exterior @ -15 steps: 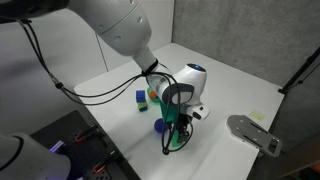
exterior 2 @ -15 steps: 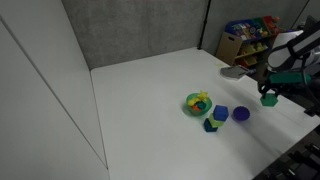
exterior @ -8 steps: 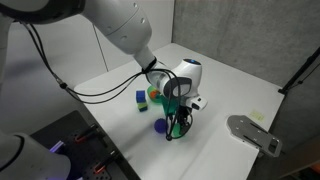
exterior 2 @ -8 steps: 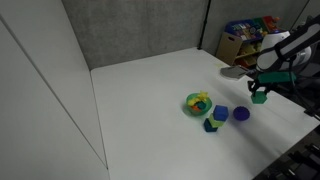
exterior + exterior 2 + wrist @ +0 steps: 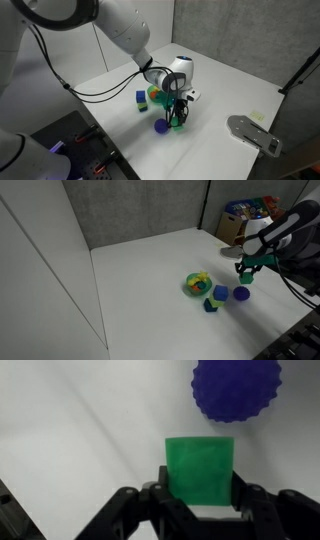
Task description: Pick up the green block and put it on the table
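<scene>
The green block (image 5: 199, 468) is a small bright green cube clamped between my gripper's (image 5: 199, 488) two black fingers in the wrist view. In both exterior views my gripper (image 5: 178, 108) (image 5: 246, 270) holds the green block (image 5: 178, 121) (image 5: 246, 279) low over the white table (image 5: 230, 90) (image 5: 150, 270). Whether the block touches the table I cannot tell. A purple spiky ball (image 5: 237, 388) (image 5: 161, 127) (image 5: 241, 294) lies on the table close beside the block.
A green bowl (image 5: 155, 94) (image 5: 198, 283) holding small items and a blue block (image 5: 141, 98) (image 5: 221, 292) stand near the ball. A grey flat object (image 5: 250, 130) (image 5: 232, 250) lies at the table's edge. A dark bench (image 5: 70, 140) adjoins the table.
My gripper has carried the green block across the table toward the purple ball and the bowl. The other objects have not moved.
</scene>
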